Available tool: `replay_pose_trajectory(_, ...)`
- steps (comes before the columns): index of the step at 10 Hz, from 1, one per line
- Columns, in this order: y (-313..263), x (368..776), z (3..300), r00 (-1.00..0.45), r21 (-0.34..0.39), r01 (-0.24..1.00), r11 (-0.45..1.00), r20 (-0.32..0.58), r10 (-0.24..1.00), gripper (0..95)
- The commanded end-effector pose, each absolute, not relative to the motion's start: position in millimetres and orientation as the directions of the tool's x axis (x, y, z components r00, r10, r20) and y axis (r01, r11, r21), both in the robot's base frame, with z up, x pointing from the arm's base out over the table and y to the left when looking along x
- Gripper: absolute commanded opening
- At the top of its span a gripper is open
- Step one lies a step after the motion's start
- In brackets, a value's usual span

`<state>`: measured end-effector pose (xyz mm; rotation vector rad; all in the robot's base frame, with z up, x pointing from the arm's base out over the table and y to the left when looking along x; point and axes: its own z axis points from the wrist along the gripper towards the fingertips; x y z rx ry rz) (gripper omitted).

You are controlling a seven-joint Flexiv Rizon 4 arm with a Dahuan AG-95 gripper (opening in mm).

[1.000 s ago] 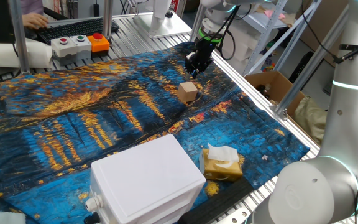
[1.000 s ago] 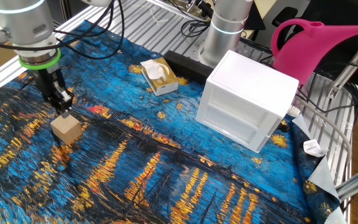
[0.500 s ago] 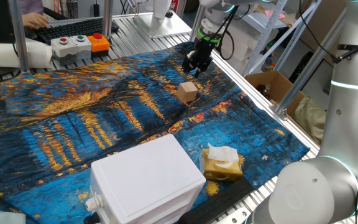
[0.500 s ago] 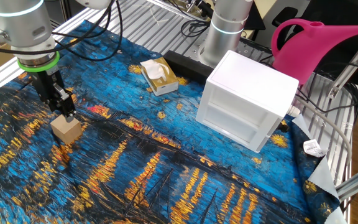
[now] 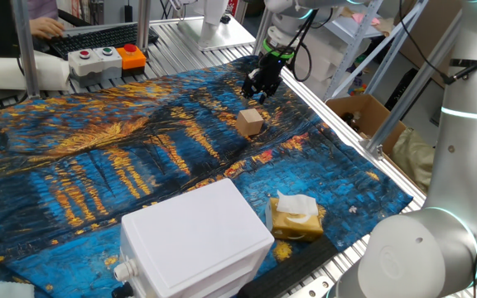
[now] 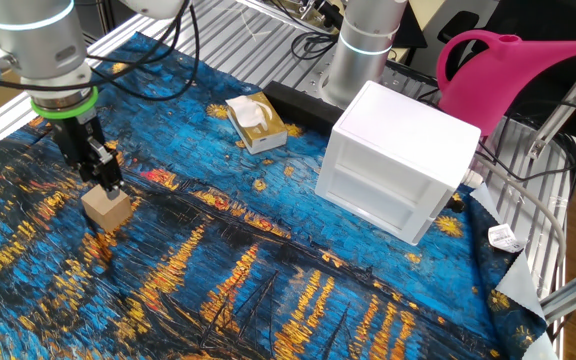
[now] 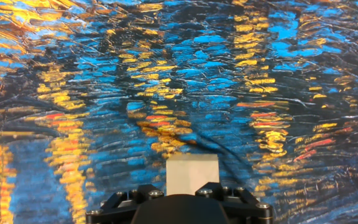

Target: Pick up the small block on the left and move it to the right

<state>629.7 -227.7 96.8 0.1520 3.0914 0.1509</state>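
Note:
The small block is a plain tan cube lying on the painted blue-and-gold cloth. It also shows in the other fixed view and low in the hand view. My gripper hangs just beyond and above the block, apart from it. In the other fixed view the gripper shows its dark fingers spread apart right over the block's far edge. It holds nothing. In the hand view only the black gripper body shows at the bottom edge; the fingertips are hidden.
A large white plastic box stands at the cloth's near side. A yellow-brown packet with white tissue lies beside it. A button box sits at the back, a cardboard box off the table, and a pink watering can behind the white box.
My gripper has shifted slightly near the block, its fingers a little closer over the block's far edge. The block has not moved.

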Motion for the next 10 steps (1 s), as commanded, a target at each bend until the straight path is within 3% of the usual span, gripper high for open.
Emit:
replay_pose_trajectory(1, -227, 629, 97, -0.994, 0.098, 0.094, 0.991, -0.044, 0.099, 57.0)
replay_pose_trajectory(2, -227, 629, 97, -0.994, 0.096, 0.093, 0.991, -0.044, 0.098, 57.0)
replay_pose_trajectory(3, -227, 629, 96, -0.994, 0.094, 0.094, 0.991, -0.043, 0.098, 76.0)
replay_pose_trajectory(10, -237, 633, 81, -0.994, 0.092, 0.090, 0.992, -0.057, 0.096, 76.0)
